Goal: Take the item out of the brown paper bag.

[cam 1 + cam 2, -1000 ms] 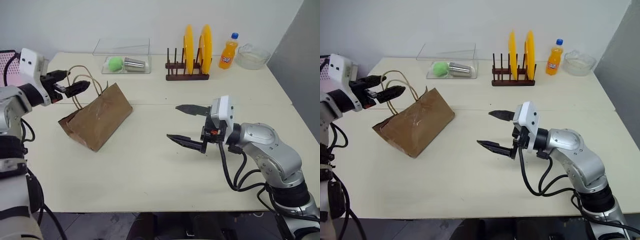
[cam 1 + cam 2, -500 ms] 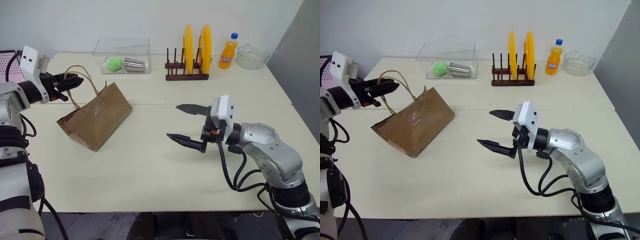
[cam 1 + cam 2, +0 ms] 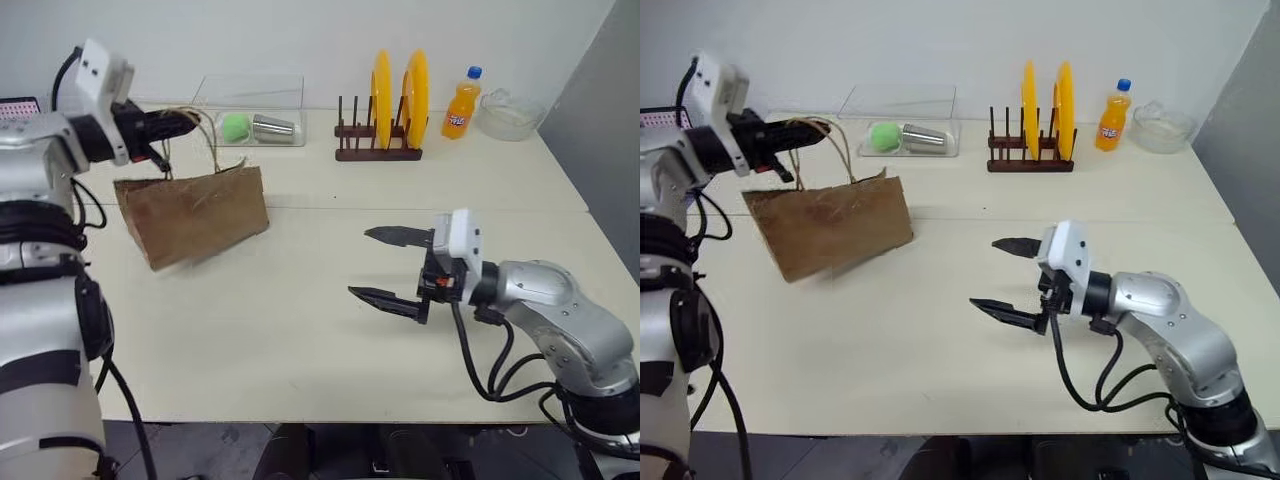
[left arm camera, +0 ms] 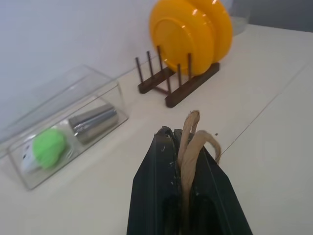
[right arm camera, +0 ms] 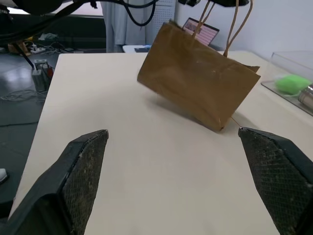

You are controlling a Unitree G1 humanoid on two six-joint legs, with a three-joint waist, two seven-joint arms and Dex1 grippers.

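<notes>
— Where's the brown paper bag right now?

— Toward the desk's left edge, roughly midway between the front and back edges. It hangs tilted from its two thin tan loop handles; in the right wrist view one lower corner sits on or just above the desk, and I can't tell which, while the rest is lifted clear.

— Who's holding it?

— The left gripper. Its two black fingers are pressed together with both handle loops pinched between them; the left wrist view shows the cords sticking out past the fingertips.

— And the item inside, the bottle?

— I can't see it. The bag's mouth faces up toward the gripper and nothing pokes out, so what's inside is hidden.

— The other arm?

— The right gripper hovers over the desk's right half, nearer the front edge, pointing toward the bag but well apart from it. Its fingers are spread wide, with nothing between them.

— What else is on the desk?

— Along the back edge, behind the bag, a clear plastic box with a green ball and a metal cup lying on its side in it. Next along that edge is a dark wooden rack holding two yellow plates upright. Further on, towards the back right corner, stands an orange soda bottle with a blue cap, and just beside it a glass bowl.
</notes>
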